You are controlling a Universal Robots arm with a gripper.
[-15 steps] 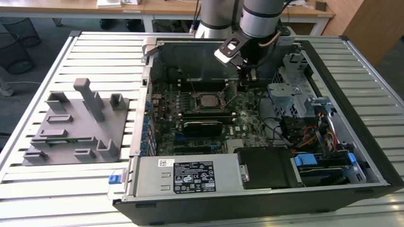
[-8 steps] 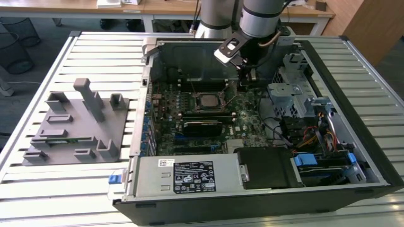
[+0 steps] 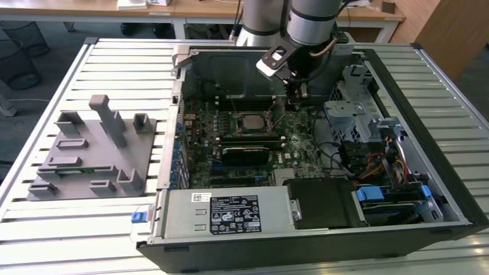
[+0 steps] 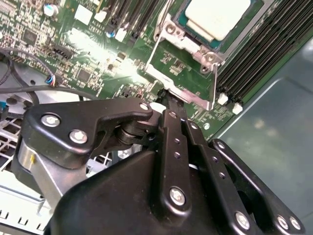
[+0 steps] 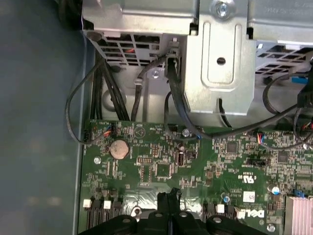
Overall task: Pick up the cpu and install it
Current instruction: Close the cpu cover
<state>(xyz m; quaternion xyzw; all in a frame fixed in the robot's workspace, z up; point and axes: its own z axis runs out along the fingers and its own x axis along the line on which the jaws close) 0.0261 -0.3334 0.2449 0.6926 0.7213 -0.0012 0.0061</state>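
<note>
cpu (image 4: 215,17) sits in socket frame (image 4: 168,32). hand (image 4: 165,94) pressed together, empty, tip at frame edge. Risk: a slip gouges motherboard (image 4: 83,49) or skews cpu.

A pale slatted metal table (image 3: 114,63) carries an open black computer case (image 3: 321,246) and, just beside it at the exterior view's left, a grey block-studded plastic fixture plate (image 3: 84,172).

In the second wrist view the cpu (image 4: 215,17), just ahead of the hand (image 4: 165,96), is cut off by the picture's edge. The hand's black links hide part of the motherboard (image 4: 83,58) under them.
</note>
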